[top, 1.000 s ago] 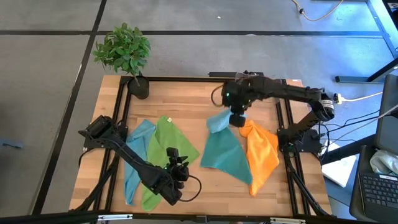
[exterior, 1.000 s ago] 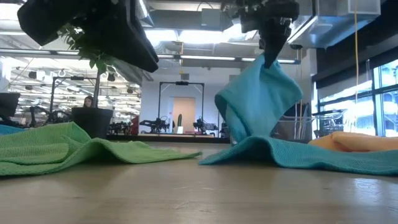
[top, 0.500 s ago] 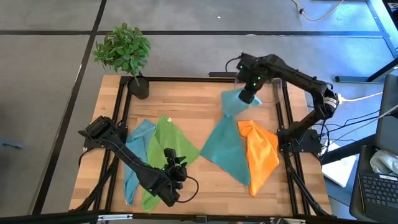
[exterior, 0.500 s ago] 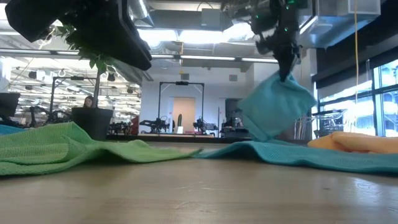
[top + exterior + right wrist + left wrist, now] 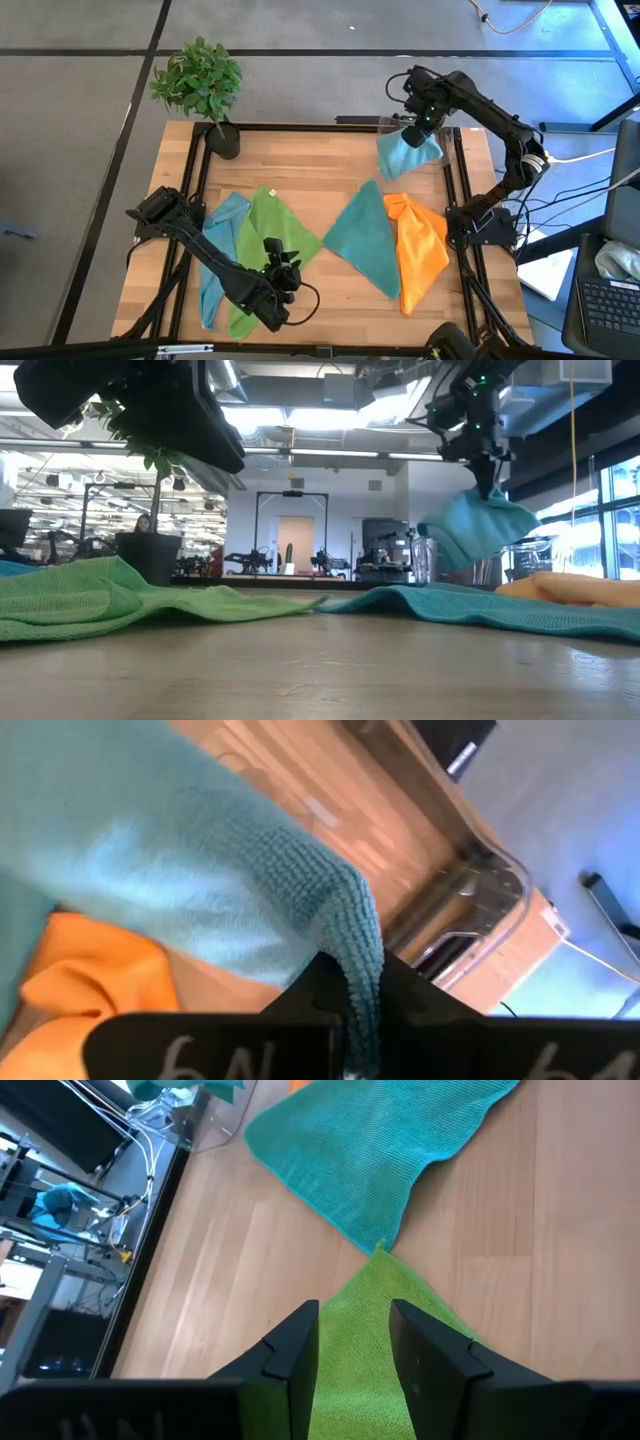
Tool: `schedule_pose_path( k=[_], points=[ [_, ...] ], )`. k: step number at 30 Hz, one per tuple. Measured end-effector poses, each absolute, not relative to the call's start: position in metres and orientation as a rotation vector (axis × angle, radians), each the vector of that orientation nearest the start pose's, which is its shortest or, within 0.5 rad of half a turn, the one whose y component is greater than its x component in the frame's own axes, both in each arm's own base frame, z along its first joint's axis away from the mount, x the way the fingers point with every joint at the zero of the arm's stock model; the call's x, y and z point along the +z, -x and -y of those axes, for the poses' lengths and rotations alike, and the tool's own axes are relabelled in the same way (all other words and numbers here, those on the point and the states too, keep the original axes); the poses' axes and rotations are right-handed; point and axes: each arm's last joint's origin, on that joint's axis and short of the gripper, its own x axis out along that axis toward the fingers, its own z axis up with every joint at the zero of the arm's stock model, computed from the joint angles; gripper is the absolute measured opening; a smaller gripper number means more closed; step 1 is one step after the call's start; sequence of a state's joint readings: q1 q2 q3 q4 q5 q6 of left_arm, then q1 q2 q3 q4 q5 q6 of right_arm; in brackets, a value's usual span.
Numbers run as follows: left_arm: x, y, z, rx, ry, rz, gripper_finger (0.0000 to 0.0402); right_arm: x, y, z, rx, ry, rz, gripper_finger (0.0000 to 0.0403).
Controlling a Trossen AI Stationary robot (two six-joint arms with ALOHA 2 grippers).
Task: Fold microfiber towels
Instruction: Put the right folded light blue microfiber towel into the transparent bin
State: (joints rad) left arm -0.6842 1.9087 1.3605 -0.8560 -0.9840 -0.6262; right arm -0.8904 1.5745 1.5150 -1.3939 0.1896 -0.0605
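Note:
My right gripper (image 5: pixel 421 122) is shut on a light blue towel (image 5: pixel 407 153), which hangs bunched over the clear bin (image 5: pixel 452 140) at the table's far right; it also shows in the low view (image 5: pixel 475 528). A teal towel (image 5: pixel 365 238) and an orange towel (image 5: pixel 420 255) lie flat on the table, side by side. A lime green towel (image 5: pixel 262 245) lies on another light blue towel (image 5: pixel 222 240) at the left. My left gripper (image 5: pixel 284 272) hovers open above the green towel's near right part (image 5: pixel 355 1295). My right gripper pinches a folded-over edge of the light blue towel (image 5: pixel 362 942) between its two fingers, which come from above and point down. The towel hangs bunched below the fingers, lifted clear of the table and of the teal towel.
A potted plant (image 5: pixel 203 85) stands at the table's far left corner. A black frame (image 5: pixel 300 127) runs round the tabletop. Bare wood (image 5: pixel 290 165) lies between the plant and the bin.
My right gripper has moved toward the table's far right corner, carrying the light blue towel. The towel's lower end, which rested by the teal towel, is now lifted clear and hangs over the bin. The teal towel has settled flat.

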Motion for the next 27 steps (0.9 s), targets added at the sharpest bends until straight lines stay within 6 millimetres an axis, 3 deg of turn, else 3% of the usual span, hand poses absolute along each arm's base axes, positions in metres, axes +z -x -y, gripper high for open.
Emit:
schedule_pose_path(
  k=[11, 27],
  points=[
    [0.193, -0.296, 0.210, 0.507, -0.464, -0.791, 0.0117, 0.314, -0.157, 0.241, -0.908, -0.521, -1.408, 0.0013],
    [0.194, -0.296, 0.210, 0.508, -0.460, -0.788, 0.0117, 0.277, -0.168, 0.273, -0.934, -0.471, -1.515, 0.0013]
  ],
)
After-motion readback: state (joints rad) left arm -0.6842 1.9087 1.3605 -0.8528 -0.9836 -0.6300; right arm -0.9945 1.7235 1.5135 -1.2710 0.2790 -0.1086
